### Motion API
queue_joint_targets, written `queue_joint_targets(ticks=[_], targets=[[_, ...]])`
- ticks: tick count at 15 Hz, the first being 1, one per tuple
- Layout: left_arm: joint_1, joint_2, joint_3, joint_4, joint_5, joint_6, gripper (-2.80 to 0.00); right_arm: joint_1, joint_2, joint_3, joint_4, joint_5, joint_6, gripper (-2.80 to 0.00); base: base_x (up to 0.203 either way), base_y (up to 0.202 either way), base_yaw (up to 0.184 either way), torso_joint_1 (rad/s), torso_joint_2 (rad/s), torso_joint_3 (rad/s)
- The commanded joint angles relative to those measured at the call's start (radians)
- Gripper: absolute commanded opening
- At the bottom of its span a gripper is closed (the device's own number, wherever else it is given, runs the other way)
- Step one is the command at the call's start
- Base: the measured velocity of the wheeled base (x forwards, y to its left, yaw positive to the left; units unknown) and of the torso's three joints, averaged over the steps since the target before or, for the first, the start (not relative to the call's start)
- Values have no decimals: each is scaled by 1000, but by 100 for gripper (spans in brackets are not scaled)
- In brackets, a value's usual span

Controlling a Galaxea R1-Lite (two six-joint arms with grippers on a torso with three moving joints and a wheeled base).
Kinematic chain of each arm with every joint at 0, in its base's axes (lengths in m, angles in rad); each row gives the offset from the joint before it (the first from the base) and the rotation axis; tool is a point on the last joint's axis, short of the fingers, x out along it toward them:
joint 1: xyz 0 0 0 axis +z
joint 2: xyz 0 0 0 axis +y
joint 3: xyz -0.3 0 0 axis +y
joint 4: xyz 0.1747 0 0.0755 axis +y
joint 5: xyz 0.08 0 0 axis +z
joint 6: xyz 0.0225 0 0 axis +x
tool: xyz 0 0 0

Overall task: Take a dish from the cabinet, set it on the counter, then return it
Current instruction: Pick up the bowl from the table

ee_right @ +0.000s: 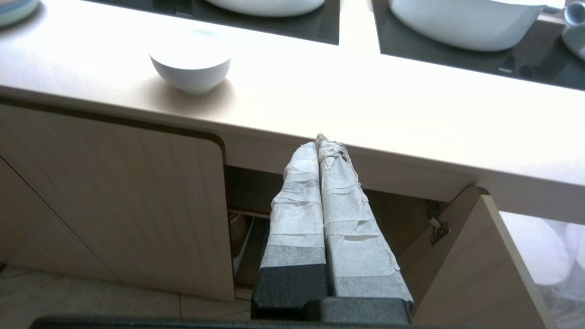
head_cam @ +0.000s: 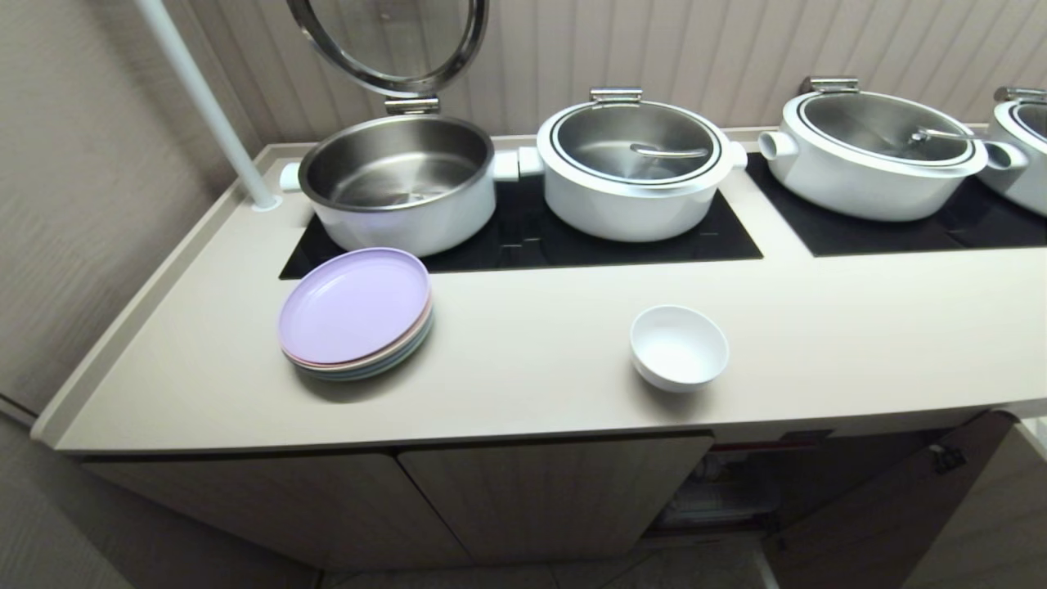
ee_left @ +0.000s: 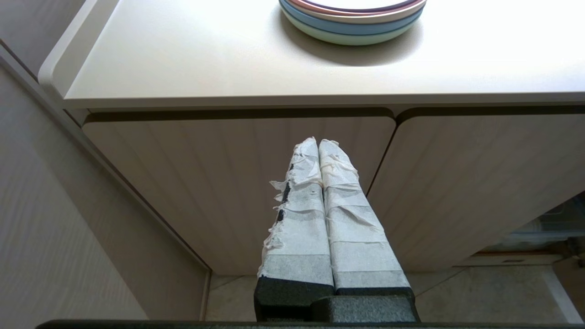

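white bowl [head_cam: 679, 347] on counter [head_cam: 523, 360], upright

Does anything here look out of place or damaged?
Little does. The white tape on both end effectors, left and right, is frayed and torn. One pot's lid stands raised, and a cabinet door hangs open. The bowl sits upright, nothing spilled.

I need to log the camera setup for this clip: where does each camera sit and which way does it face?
Head view: high up, looking forward and down on the counter, with the bowl, the plates and the pots; no arm shows.
Left wrist view: behind the shut left hand, low, facing closed cabinet doors below the plates.
Right wrist view: behind the shut right hand, low, facing the open cabinet under the bowl.
Shared: head and right wrist views both show the bowl; head and left wrist views both show the plates.
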Motion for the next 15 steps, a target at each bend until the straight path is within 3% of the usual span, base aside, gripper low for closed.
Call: queue_joint_targets(ticks=[1, 5, 8, 15], targets=[[0, 0, 0, -1, 1, 0, -280, 1, 30, -60, 16, 1, -1, -280, 0, 0, 0, 0, 0, 0], [0, 0, 0, -1, 1, 0, -280, 2, 144, -134, 0, 6, -2, -280, 0, 0, 0, 0, 0, 0], [0, 0, 0, 0, 1, 0, -280, 26, 272, -211, -30, 54, -2, -280, 0, 0, 0, 0, 0, 0], [0, 0, 0, 0, 1, 0, -280, 107, 809, -395, -347, 120, 2, -280, 0, 0, 0, 0, 0, 0]])
